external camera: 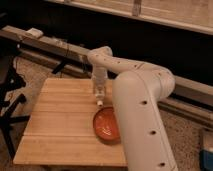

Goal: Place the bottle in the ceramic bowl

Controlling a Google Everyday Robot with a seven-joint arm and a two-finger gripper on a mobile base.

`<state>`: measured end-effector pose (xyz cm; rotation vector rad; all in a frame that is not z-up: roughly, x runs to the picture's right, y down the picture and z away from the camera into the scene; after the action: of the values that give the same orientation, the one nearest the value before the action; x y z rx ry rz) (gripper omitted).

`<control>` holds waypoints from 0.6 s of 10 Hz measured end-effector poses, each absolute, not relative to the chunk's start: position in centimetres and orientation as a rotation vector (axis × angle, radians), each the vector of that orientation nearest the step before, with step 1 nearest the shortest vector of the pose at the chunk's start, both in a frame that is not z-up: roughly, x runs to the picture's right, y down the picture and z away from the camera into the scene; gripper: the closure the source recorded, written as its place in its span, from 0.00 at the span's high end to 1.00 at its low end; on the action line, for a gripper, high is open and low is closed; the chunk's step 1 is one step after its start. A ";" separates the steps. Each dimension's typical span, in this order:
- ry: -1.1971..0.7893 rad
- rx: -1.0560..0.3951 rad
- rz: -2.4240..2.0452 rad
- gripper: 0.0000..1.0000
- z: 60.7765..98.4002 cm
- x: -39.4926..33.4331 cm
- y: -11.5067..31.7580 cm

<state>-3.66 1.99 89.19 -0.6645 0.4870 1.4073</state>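
Observation:
The ceramic bowl (105,124) is glossy orange-red and sits on the wooden table (60,125) near its right side. The white arm partly covers the bowl's right edge. My gripper (99,96) hangs down from the white wrist over the table, just behind the bowl's far rim. It holds the bottle (100,100), a small pale thing with a white tip pointing down, a little above the tabletop and outside the bowl.
The thick white arm link (142,125) fills the right foreground and hides the table's right edge. A long rail (55,45) with cables runs behind the table. A black stand (10,100) is on the left. A blue item (207,150) lies at the far right.

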 end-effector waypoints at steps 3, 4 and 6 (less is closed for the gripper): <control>0.454 -0.660 1.410 0.00 85.0 -4.1 3.6; 0.458 -0.657 1.418 0.00 83.5 -3.8 4.5; 0.477 -0.654 1.440 0.00 81.3 -2.9 5.8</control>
<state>-2.93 5.83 81.31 -0.6544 0.4767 1.4399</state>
